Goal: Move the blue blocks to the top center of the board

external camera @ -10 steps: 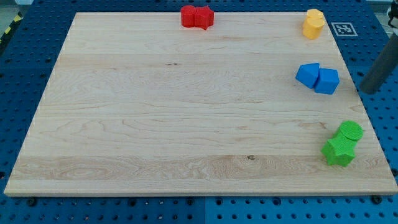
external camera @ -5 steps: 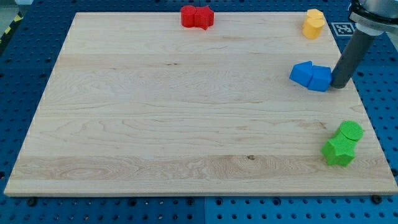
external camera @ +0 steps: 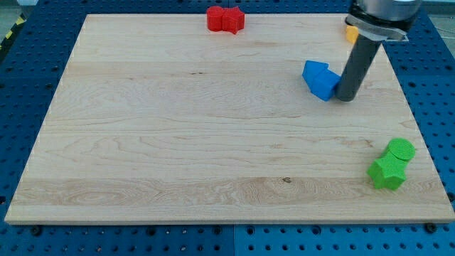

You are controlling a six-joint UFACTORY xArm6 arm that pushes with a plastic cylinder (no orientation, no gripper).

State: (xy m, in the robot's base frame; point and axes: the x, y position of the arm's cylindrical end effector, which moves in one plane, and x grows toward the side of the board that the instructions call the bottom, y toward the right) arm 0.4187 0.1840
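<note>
- On the wooden board's (external camera: 178, 142) right half sit 2 blue plastic blocks (external camera: 320, 79), touching
- The rod's tip (external camera: 345, 98) presses their right side; no claw exists
- Probably light, rigid, sliding easily; push centrally, leftward and upward

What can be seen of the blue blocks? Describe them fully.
The blue blocks are two bright blue, plastic-looking pieces pressed together into one cluster; their exact shapes are hard to make out, though faceted edges show. They lie flat on the wooden board, right of centre in its upper half. My tip is against the cluster's right side. The red blocks at the view's top and the green blocks at lower right are well apart.
</note>
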